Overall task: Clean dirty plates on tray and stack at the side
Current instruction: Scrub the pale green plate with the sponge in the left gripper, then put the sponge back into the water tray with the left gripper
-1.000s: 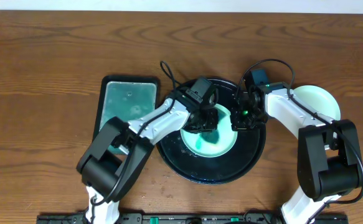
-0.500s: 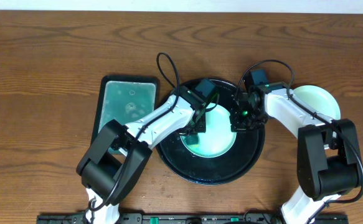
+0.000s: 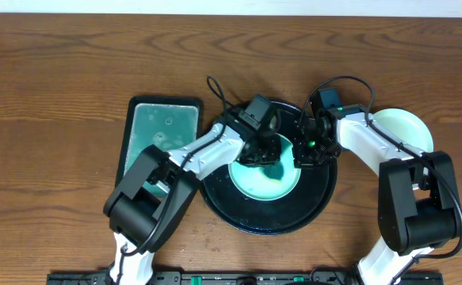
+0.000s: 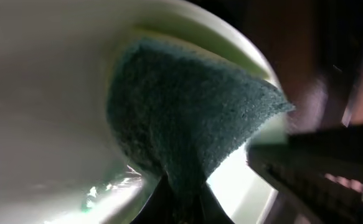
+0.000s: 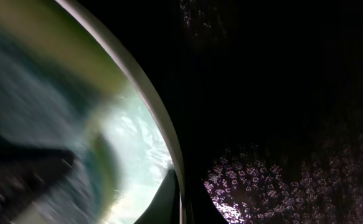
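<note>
Flanking the tray lie a rectangular tray and clean plate.

"Where did the tray lie?"

"Flat on the table, about the middle. It was round, glossy black and low-rimmed."

"And the plates?"

"A mint plate sat flat inside the tray, about at its centre. It was glossy, with a raised rim. A paler plate lay on the wood well to the right, off the tray and partly hidden."
</note>
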`<state>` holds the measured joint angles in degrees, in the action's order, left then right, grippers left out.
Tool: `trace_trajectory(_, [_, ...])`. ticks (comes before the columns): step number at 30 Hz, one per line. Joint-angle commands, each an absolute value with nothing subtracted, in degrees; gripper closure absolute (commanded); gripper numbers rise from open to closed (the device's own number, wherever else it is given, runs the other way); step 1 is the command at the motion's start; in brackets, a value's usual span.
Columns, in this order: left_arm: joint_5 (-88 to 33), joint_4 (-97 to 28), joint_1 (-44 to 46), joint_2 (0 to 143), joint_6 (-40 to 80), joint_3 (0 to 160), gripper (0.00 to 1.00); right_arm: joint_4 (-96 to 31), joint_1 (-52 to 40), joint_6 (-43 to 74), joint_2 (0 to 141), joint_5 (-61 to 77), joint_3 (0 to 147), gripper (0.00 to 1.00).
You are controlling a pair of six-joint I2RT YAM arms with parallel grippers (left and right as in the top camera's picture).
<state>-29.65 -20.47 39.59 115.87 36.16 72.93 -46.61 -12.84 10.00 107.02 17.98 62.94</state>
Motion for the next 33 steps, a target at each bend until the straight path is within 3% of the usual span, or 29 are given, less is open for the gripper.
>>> trace_trajectory(1, [-39.7, -21.6, 43.1, 118.4, 35.6, 72.3, 0.92, -47.1, -13.9, 9.3, 109.0, 18.5, 62.4, 0.99])
trace_trajectory(5, [-35.1, -26.7, 42.5, 118.3, 35.3, 72.4, 0.93, -47.1, -14.0, 9.3, 109.0, 18.5, 62.4, 0.99])
trace_trajectory(17, [13.6, -53.0, 37.5, 116.2, 38.2, 76.2, 0.93, -47.1, -14.5, 9.3, 109.0, 18.5, 62.4, 0.99])
trace_trajectory(23, [13.8, -59.2, 36.7, 113.8, 37.6, 82.1, 0.93, -47.1, -14.7, 9.3, 109.0, 18.3, 62.4, 0.99])
trace_trajectory(30, [10.2, -61.1, 35.4, 100.7, 35.3, 82.6, 0.93, -47.3, -14.7, 9.3, 109.0, 18.2, 62.5, 0.99])
trace_trajectory(33, [14.3, -62.8, 32.5, 95.8, 34.1, 82.6, 0.93, -47.2, -14.7, 9.3, 109.0, 18.2, 62.4, 0.99])
